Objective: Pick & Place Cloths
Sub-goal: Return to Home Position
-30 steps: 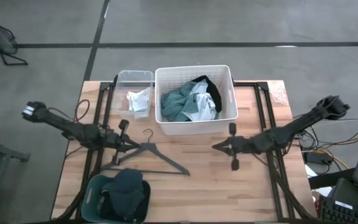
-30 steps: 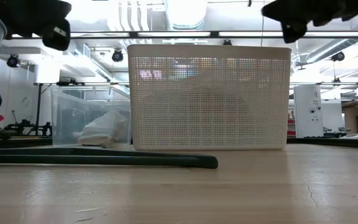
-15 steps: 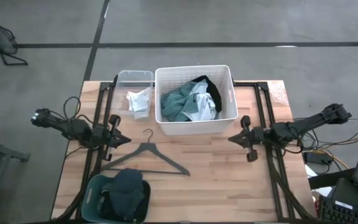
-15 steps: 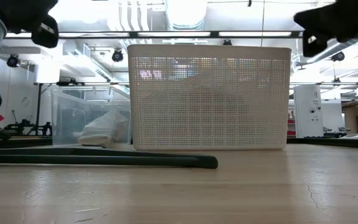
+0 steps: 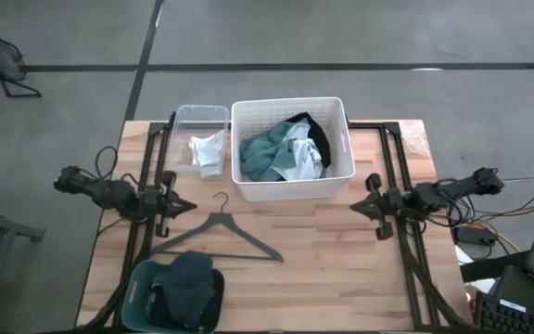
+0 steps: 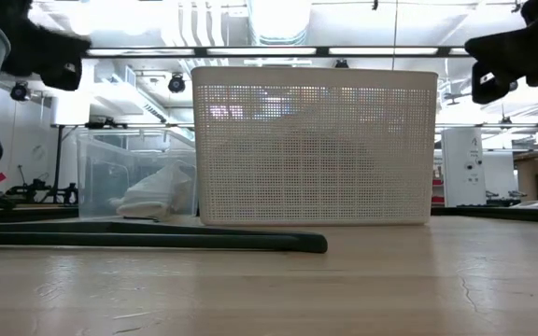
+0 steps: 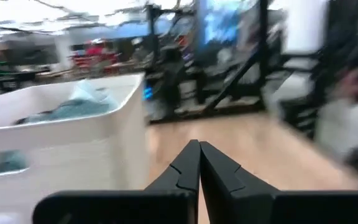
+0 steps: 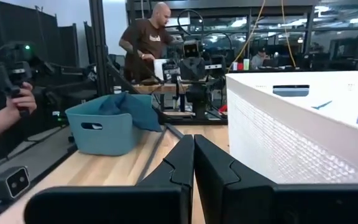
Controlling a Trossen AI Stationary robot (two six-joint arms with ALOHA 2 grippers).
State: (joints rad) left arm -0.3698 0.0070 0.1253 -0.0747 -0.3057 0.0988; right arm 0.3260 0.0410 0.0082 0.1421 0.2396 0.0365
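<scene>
Ok: cloths (image 5: 281, 153) piled in white basket (image 5: 286, 192), top centre; left gripper (image 5: 188, 207) mid-left, right gripper (image 5: 355, 208) mid-right, both clenched, empty.

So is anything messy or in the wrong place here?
A little. The black hanger lies loose on the table, in front of the white basket. A dark cloth hangs over the rim of the teal bin. Nothing looks spilled or broken.

Wood worktop (image 5: 332, 269): white basket (image 5: 290, 102) far-edge centre, clear bin (image 5: 202, 113) just beside, black hanger (image 5: 219, 243) mid-left, teal bin (image 5: 137, 288) near-left corner.
</scene>
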